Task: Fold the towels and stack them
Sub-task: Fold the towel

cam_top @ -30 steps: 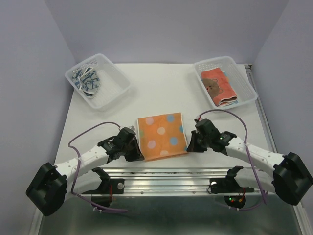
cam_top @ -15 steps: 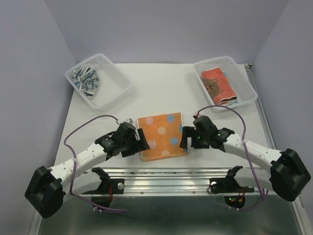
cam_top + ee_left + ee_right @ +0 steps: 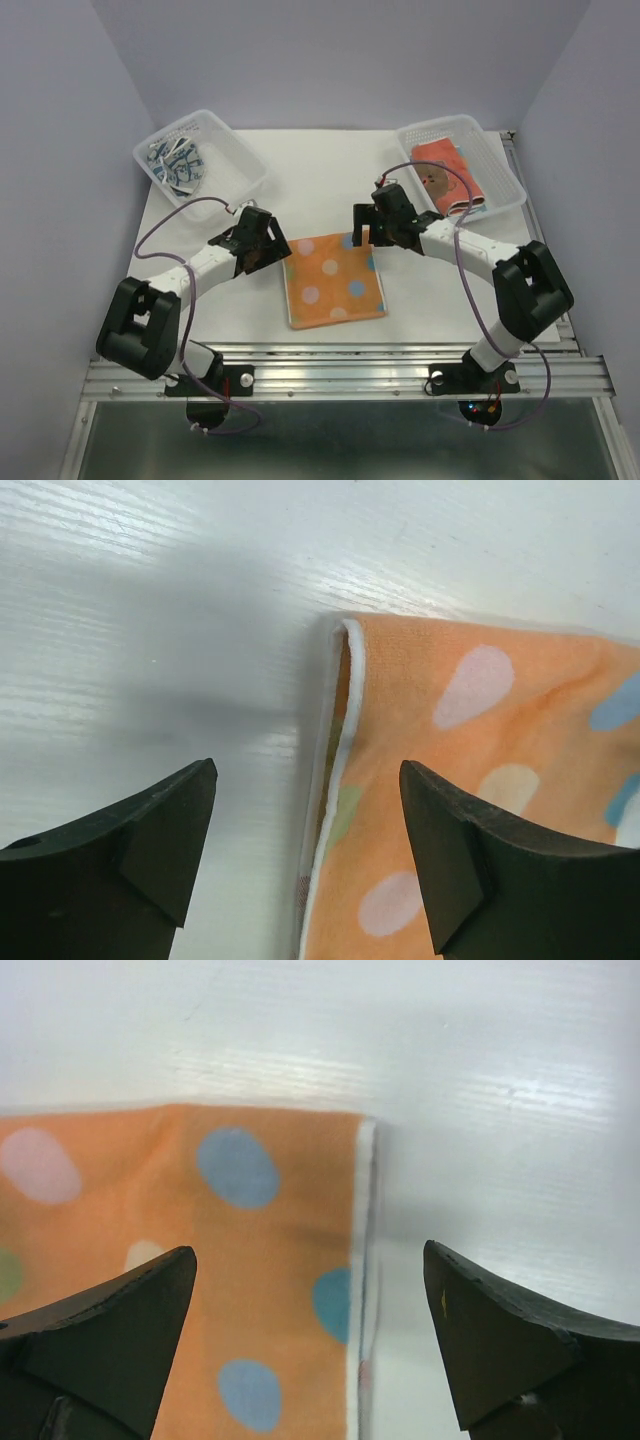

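My left gripper (image 3: 305, 825) released, empty, astride towel (image 3: 333, 278) far-left corner; right gripper (image 3: 310, 1305) likewise at far-right corner. Placed so, I judge, to pinch corners for next fold.

Robotics lab test cell. Plain lavender-grey panels (image 3: 350, 60) box in white desk (image 3: 330, 170) on three sides. Two white-and-black robot arms, left arm (image 3: 200, 268) and right arm (image 3: 470, 250), mounted by aluminium rail (image 3: 340, 372) along near edge. Purple cables (image 3: 160, 225) loop loose along both. Staged props only: orange dotted towel (image 3: 333, 280) mid-desk, left clear plastic basket (image 3: 240, 170) and right clear plastic basket (image 3: 500, 165) at far corners.
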Robot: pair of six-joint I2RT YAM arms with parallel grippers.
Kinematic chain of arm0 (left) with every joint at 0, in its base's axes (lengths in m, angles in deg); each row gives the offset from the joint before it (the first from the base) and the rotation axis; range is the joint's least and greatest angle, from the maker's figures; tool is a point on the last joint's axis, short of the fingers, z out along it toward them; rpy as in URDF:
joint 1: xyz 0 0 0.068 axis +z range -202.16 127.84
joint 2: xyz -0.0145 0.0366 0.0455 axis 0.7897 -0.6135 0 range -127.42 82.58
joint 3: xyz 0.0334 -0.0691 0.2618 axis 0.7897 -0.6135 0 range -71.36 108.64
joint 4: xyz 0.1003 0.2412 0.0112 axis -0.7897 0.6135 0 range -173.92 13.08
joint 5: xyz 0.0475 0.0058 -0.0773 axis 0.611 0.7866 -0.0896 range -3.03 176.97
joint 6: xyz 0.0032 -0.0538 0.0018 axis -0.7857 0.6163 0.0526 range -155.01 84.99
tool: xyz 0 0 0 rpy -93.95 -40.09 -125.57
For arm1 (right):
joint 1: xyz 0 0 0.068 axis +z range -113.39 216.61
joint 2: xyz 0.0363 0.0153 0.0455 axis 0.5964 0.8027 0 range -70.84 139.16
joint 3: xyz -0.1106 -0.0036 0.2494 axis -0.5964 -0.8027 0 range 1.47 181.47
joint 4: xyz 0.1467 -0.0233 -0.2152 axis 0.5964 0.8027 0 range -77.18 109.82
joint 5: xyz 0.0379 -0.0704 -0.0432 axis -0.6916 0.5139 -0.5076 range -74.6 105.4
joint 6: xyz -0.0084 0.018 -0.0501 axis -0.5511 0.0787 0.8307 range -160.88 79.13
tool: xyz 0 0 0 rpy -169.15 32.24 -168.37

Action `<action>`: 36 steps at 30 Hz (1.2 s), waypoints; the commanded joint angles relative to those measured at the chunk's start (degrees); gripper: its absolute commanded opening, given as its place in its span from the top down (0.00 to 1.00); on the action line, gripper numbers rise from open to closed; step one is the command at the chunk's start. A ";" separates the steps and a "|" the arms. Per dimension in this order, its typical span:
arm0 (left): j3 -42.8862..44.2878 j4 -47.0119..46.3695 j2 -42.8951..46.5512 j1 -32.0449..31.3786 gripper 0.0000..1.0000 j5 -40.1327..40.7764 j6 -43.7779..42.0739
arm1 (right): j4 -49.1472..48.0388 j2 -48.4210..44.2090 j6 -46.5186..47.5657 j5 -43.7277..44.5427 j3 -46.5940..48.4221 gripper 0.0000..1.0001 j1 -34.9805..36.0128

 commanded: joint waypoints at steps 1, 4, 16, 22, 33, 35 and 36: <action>3.48 -4.46 -3.36 0.97 0.17 -0.82 -3.68 | -2.19 5.08 4.50 -2.57 5.20 0.00 -4.14; 5.15 -5.69 -7.48 1.15 0.20 -1.96 -4.91 | -1.84 9.22 6.70 -4.85 9.23 0.00 -5.56; 10.25 -5.87 -17.78 3.00 0.52 -4.07 -6.76 | -0.87 17.23 11.36 -7.59 14.43 0.36 -6.88; 10.08 -6.40 -19.63 3.00 0.63 -4.51 -6.84 | -1.57 19.34 11.54 -8.73 14.96 0.61 -7.14; 7.45 -11.84 -14.98 3.00 1.00 -8.82 -6.76 | -2.10 16.45 12.68 -14.01 13.65 0.97 -7.23; 5.08 -13.68 -11.91 2.91 1.00 -8.38 -6.41 | -2.37 14.96 12.77 -13.74 12.77 0.98 -7.23; 3.59 -14.13 -8.93 2.91 1.00 -7.68 -6.23 | -2.45 13.38 12.68 -13.65 11.80 0.98 -7.23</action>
